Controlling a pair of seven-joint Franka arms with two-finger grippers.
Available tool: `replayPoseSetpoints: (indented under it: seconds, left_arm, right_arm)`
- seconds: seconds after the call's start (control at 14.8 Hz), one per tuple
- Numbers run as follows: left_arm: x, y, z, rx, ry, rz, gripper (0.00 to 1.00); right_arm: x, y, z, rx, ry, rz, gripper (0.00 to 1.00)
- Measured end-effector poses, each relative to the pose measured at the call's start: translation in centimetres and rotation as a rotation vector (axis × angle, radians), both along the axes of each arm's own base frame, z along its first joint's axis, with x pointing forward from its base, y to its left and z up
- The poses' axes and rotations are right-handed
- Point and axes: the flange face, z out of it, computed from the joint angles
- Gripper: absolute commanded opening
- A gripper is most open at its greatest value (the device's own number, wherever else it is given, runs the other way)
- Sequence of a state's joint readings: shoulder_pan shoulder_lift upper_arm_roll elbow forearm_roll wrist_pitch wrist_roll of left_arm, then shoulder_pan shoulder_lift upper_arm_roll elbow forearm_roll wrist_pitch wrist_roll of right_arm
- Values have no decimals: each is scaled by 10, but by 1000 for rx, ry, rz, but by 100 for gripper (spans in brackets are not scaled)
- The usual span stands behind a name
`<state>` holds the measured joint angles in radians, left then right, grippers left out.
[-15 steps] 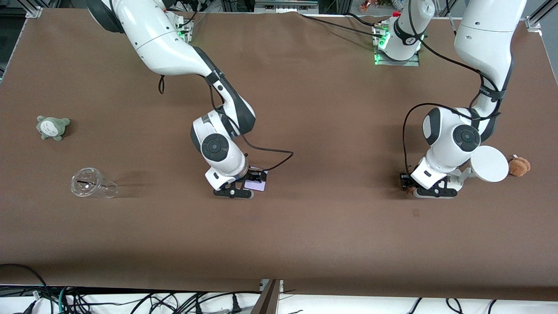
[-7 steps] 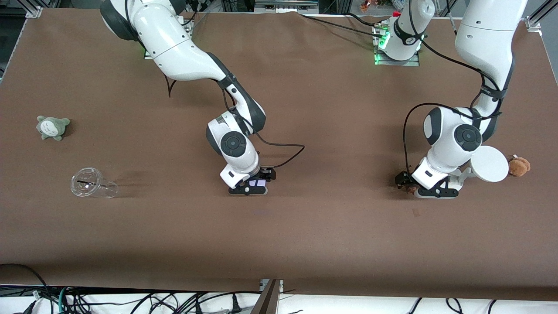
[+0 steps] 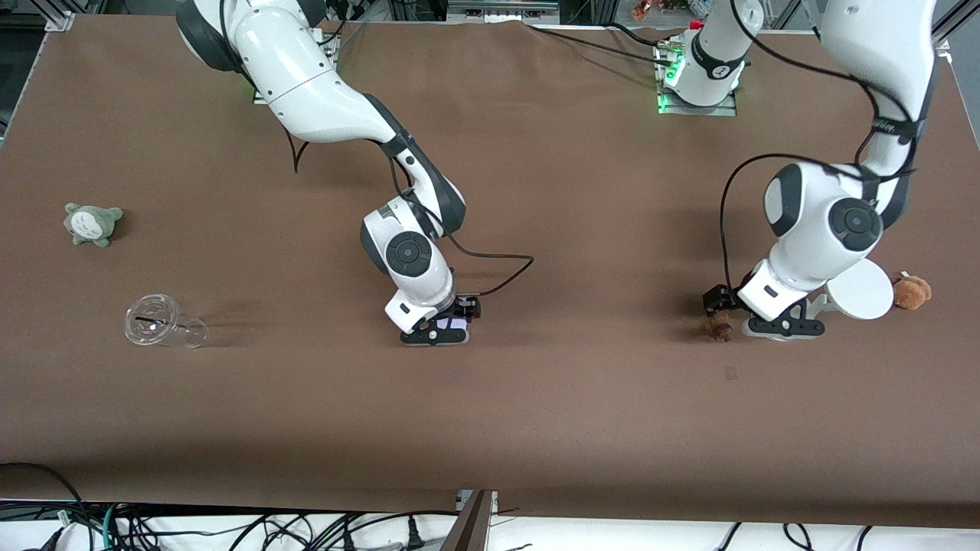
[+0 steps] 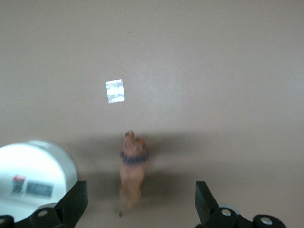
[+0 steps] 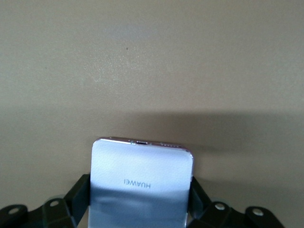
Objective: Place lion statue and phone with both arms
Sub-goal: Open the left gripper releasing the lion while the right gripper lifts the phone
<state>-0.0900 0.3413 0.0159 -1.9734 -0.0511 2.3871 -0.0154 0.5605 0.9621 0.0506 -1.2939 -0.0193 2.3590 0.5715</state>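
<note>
The right end effector (image 3: 448,327) is gripping the phone (image 5: 141,183) between its fingers, low over the bench (image 3: 536,398) near its middle. The left end effector (image 4: 140,209) is hanging wide open above the lion (image 4: 132,171), which is lying free on the bench beside the white stand (image 3: 859,289).

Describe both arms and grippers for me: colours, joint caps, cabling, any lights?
Both arms have glossy white shells with dark grey joint bands and round dark caps at the wrists. A loose black cable loops along each forearm. The left gripper and right gripper have white bodies with black two-finger jaws; screw heads show on the fingers in the wrist views. Green lights glow at both bases.
</note>
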Motion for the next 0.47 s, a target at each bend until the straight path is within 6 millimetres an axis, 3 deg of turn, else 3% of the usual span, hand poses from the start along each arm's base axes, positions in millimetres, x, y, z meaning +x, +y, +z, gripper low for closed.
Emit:
replayPoseSetpoints:
  seconds: [0.27,0.47]
  left_arm:
    - [-22,5,91,-6,52,-1,100]
    - [-43,12,156,6,58,-6,100]
  right_arm:
    - [17,-26,11,-34,26,34,0]
    - [38,-62,43,-59,54,95,0]
